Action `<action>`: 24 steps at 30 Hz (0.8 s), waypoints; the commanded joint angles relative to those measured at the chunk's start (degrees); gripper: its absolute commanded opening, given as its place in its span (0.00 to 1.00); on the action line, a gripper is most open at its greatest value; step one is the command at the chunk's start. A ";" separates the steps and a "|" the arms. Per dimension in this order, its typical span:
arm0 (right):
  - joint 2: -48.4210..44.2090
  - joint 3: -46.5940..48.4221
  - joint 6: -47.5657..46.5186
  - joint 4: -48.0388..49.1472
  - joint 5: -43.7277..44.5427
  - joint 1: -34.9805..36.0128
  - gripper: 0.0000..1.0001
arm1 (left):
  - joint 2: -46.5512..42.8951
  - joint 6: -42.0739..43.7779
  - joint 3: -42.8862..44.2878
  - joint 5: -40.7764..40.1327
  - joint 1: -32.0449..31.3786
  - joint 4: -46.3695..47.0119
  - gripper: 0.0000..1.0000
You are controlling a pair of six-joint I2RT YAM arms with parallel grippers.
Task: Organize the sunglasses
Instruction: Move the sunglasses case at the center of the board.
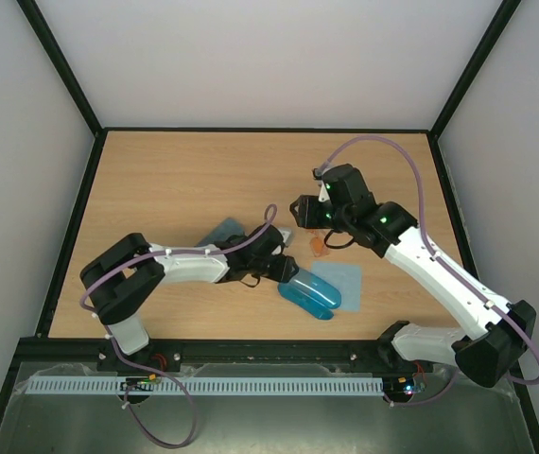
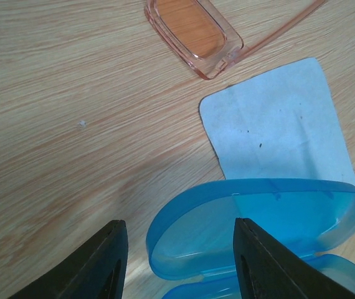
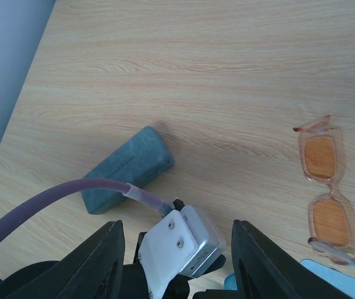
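Note:
The orange-lensed sunglasses [image 1: 321, 246] lie lenses down on the table, just beyond a pale blue cloth [image 1: 342, 278]. They also show in the right wrist view [image 3: 324, 187], and one lens shows in the left wrist view [image 2: 193, 34]. An open blue case [image 1: 311, 295] lies at the cloth's near-left side. My left gripper [image 1: 293, 274] is open, and its jaws straddle the rounded end of the case's lid [image 2: 252, 218] without holding it. My right gripper [image 1: 298, 210] is open and empty, hovering above the left wrist [image 3: 177, 249].
A closed green case [image 3: 127, 168] lies left of the sunglasses, partly under the left arm in the top view [image 1: 222, 230]. The cloth also shows in the left wrist view [image 2: 277, 128]. Black frame posts and white walls border the table.

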 commanded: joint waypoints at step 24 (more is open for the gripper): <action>0.27 -2.54 -0.02 0.93 -0.98 -0.38 0.49 | 2.01 4.03 1.19 -8.40 -3.43 1.62 0.24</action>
